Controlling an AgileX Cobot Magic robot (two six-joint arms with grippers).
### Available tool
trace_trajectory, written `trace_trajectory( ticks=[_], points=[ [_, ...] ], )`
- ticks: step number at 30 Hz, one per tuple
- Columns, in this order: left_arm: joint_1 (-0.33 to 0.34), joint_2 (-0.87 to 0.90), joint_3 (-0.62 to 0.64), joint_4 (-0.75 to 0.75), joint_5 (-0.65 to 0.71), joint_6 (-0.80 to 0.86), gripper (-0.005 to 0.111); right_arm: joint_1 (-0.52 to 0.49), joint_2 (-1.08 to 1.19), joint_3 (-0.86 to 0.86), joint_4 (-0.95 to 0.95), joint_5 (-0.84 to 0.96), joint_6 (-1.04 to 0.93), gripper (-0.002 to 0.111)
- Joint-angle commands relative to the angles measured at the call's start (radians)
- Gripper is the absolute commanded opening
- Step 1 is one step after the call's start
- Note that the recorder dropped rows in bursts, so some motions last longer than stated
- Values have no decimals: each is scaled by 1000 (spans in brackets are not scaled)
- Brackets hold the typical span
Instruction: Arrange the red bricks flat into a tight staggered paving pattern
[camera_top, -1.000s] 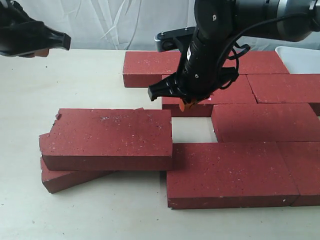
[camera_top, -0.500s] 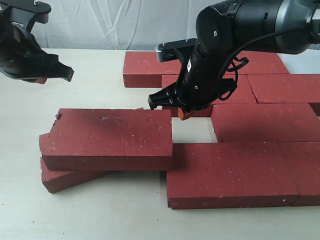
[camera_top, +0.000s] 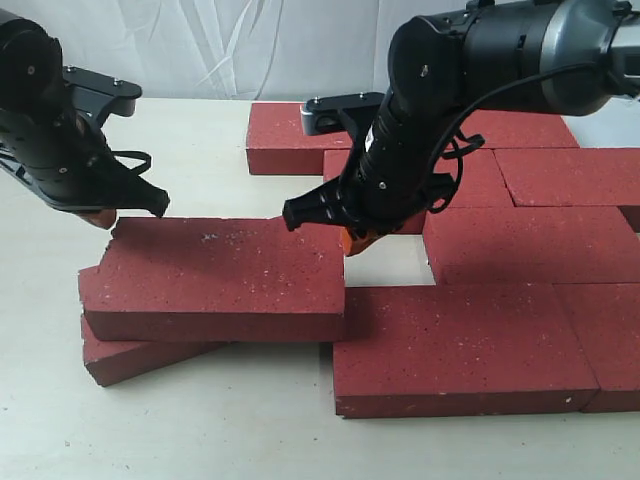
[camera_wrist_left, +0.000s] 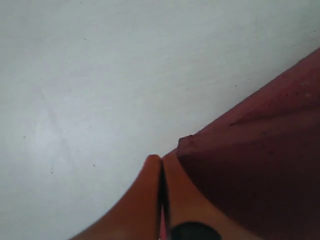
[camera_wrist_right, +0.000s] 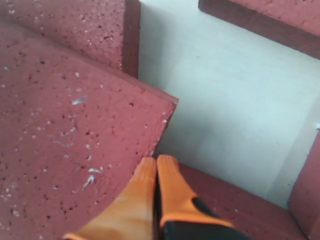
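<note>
Most paved bricks (camera_top: 530, 240) sit staggered; one stacked brick (camera_top: 215, 265) rides a tilted brick (camera_top: 130, 358) beside an unfilled gap (camera_top: 385, 262). Your left gripper (camera_top: 100, 216) and right gripper (camera_top: 352, 240) are pressed together, empty.

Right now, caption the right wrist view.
Shut right pincer by a corner of the upper red brick, beside a bare paving gap.

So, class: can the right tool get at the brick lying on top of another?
Probably yes: the right tool, shut, hangs at the stacked brick's far right corner, above the bare gap, nothing between them.
</note>
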Motion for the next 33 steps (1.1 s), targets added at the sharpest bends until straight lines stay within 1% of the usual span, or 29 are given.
trace_trajectory(
  ticks=[1,9,11,12,15,17,19,21,22,24,26,27,28,33],
  points=[
    [-2,1,3,-81,5,81,0,3,23,13,16,-19,-22,-1],
    [-2,1,1,-83,2,86,0,3,-2,13,36,-67,-22,-1],
    [-2,1,-16,-83,23,95,0,3,-15,13,34,-79,-22,-1],
    [-2,1,-44,-83,59,100,0,3,-37,13,14,-86,-22,-1],
    [-2,-2,-88,-84,86,100,0,3,-85,13,-16,-90,-22,-1],
    [-2,-10,-97,-107,84,100,0,3,-111,13,-37,-90,-22,-1],
    [-2,-20,-99,-161,80,112,0,3,-126,13,-84,-83,-22,-1],
    [-2,-25,-99,-237,77,185,0,3,-128,13,-99,-73,-22,-1],
    [-2,-25,-99,-237,77,187,0,3,-128,13,-99,-71,-21,-1],
    [-2,-27,-99,-174,77,180,0,3,-126,13,-109,-58,-21,-1],
    [-2,-43,-99,-59,80,95,0,3,-126,13,-135,-49,0,-1],
    [-2,-61,-99,23,93,17,0,3,-126,13,-151,-39,5,-1],
    [-2,-69,-99,55,105,-2,0,3,-126,13,-162,-35,5,-1],
    [-2,-78,-99,70,128,-9,0,3,-126,13,-166,-26,5,-1]
  ],
)
